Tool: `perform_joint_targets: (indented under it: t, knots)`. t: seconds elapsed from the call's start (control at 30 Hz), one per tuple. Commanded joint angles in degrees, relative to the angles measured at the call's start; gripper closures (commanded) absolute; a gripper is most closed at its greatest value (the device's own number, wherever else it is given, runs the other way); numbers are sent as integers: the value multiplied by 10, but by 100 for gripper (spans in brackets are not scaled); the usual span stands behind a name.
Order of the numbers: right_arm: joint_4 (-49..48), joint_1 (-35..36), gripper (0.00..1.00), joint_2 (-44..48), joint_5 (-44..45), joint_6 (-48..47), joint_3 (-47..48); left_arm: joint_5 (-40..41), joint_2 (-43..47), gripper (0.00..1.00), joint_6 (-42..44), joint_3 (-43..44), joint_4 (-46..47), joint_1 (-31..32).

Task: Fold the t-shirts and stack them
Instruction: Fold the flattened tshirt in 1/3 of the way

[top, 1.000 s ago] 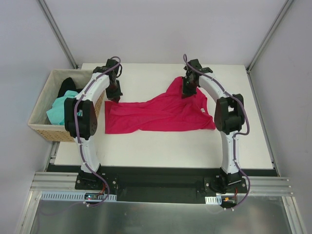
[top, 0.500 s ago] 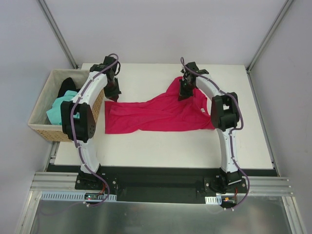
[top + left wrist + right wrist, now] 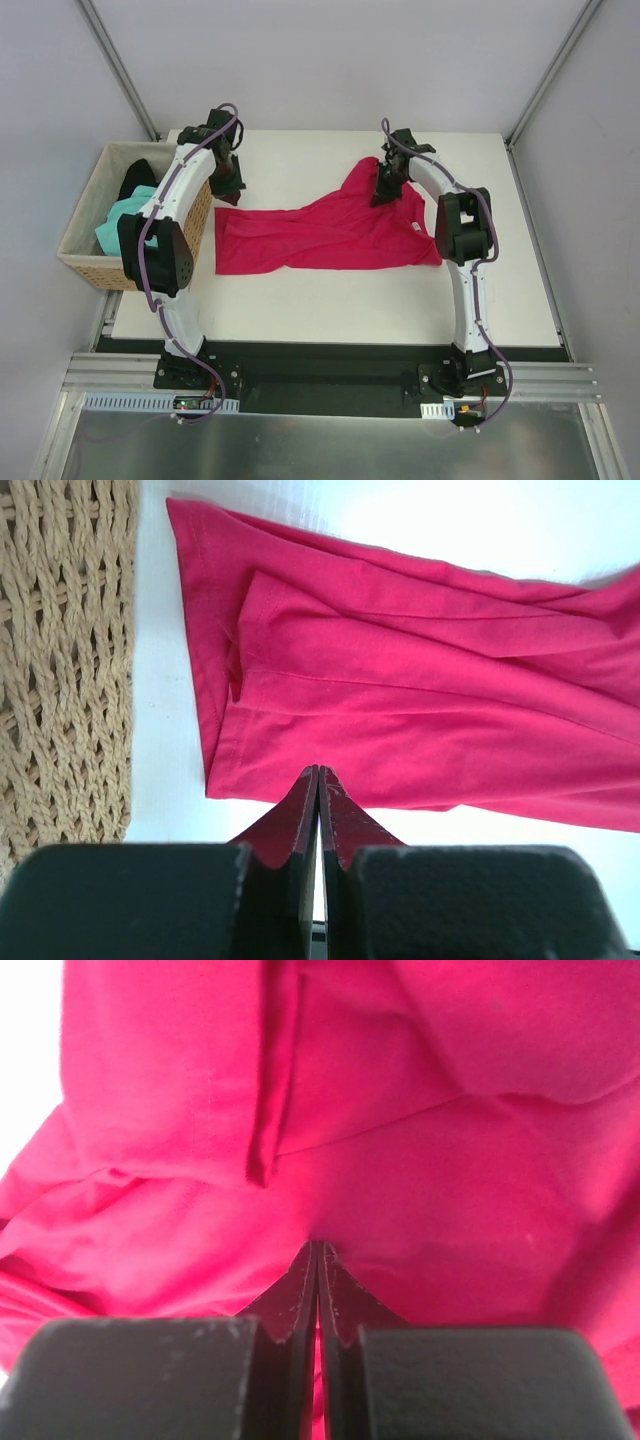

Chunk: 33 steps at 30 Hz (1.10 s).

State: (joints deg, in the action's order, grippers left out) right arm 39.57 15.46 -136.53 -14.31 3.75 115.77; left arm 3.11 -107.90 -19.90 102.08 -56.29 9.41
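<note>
Two grippers, jaws pressed shut, nothing visibly held: left gripper (image 3: 318, 772) above the crimson t-shirt's (image 3: 330, 235) basket-side end, right gripper (image 3: 318, 1250) above its bunched far part. The shirt lies on the table (image 3: 300, 300); the mint t-shirt (image 3: 118, 225) and black t-shirt (image 3: 137, 175) are in the wicker basket (image 3: 85, 268).

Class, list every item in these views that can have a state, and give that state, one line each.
crimson t-shirt: unfolded and rumpled on the table.
mint-green t-shirt: crumpled in the basket.
black t-shirt: bunched in the basket.
basket: upright, holding two shirts.
left gripper: shut, by the crimson t-shirt's hem.
right gripper: shut, tips at the crimson cloth.
</note>
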Motion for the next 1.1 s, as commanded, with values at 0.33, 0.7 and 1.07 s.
perform_joint_targets:
  t: [0.33,0.7,1.07]
  knots:
    - [-38,-47,99,-38,-25,75,38,1,14,100,10,72,-65,3]
    - [-45,-104,99,-66,-19,96,78,7,9,100,-1,76,-80,3]
    - [-21,-116,40,-47,-17,72,138,-2,16,100,-9,56,-68,3]
